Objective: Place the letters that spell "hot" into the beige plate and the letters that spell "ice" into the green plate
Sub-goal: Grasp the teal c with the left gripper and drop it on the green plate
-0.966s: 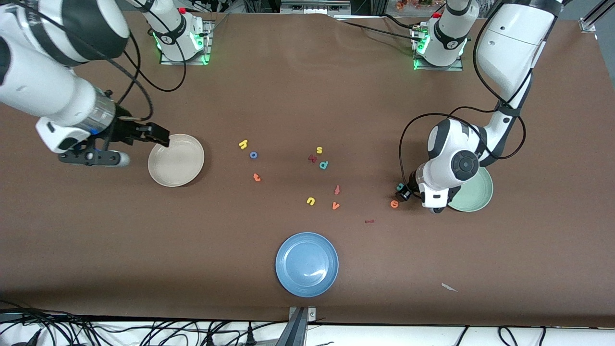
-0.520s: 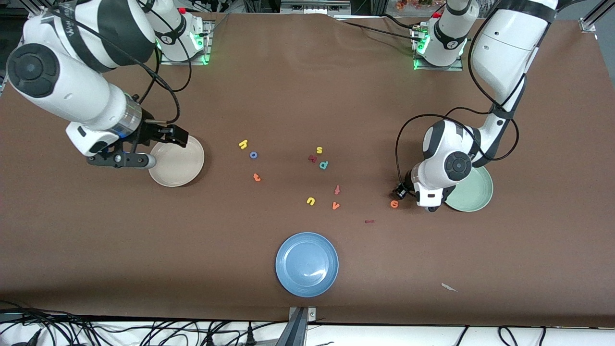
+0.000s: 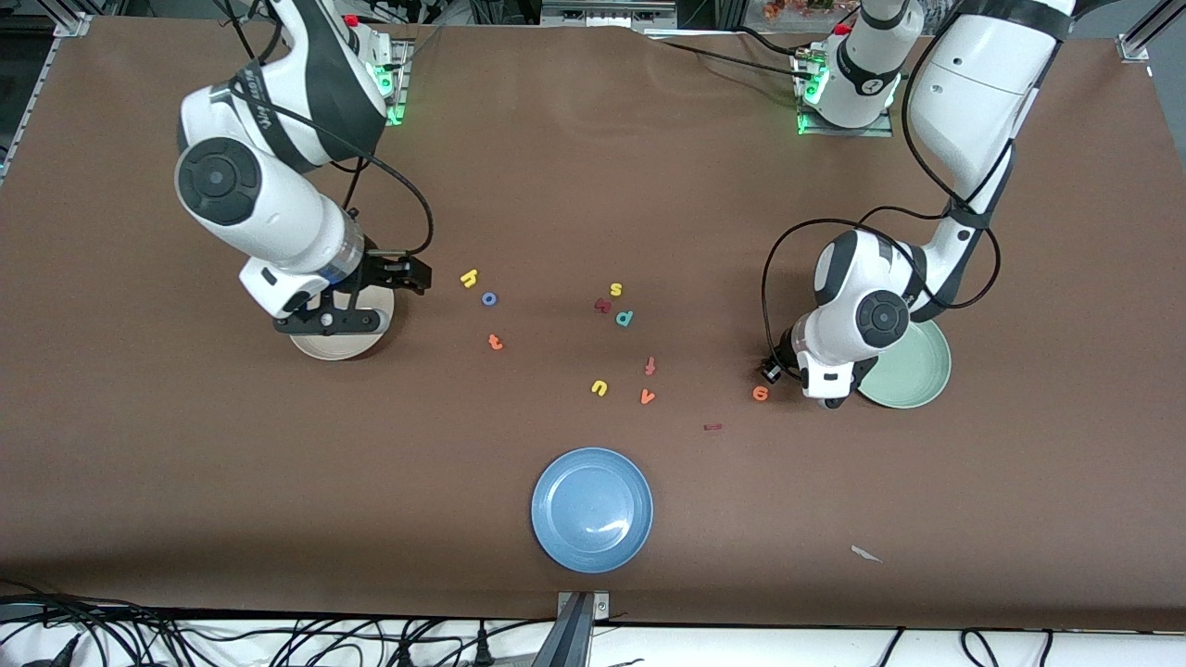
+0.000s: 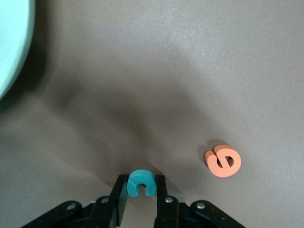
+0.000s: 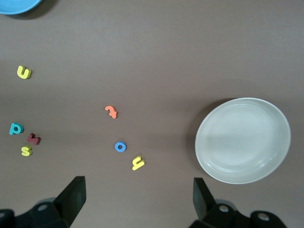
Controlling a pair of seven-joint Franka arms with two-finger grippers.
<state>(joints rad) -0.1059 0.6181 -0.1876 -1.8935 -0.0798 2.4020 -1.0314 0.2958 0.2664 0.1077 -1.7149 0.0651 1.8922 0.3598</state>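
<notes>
The left gripper is seen low at the table beside the green plate, its fingers closed on the teal c, which is pinched between them just above the brown table. The orange e lies flat on the table just beside that gripper, and the maroon i lies a little nearer the front camera, toward the blue plate. The right gripper is held over the edge of the beige plate (much of the plate is covered by the arm in the front view), with its jaws spread wide and nothing between them. The yellow h, the blue o and the orange t lie close together on the table, beside the beige plate toward the middle. Around the middle of the table the other letters are scattered: a yellow s, a teal d, a yellow u, a red-orange f and an orange v. Both plates named in the task are shown holding no letters.
</notes>
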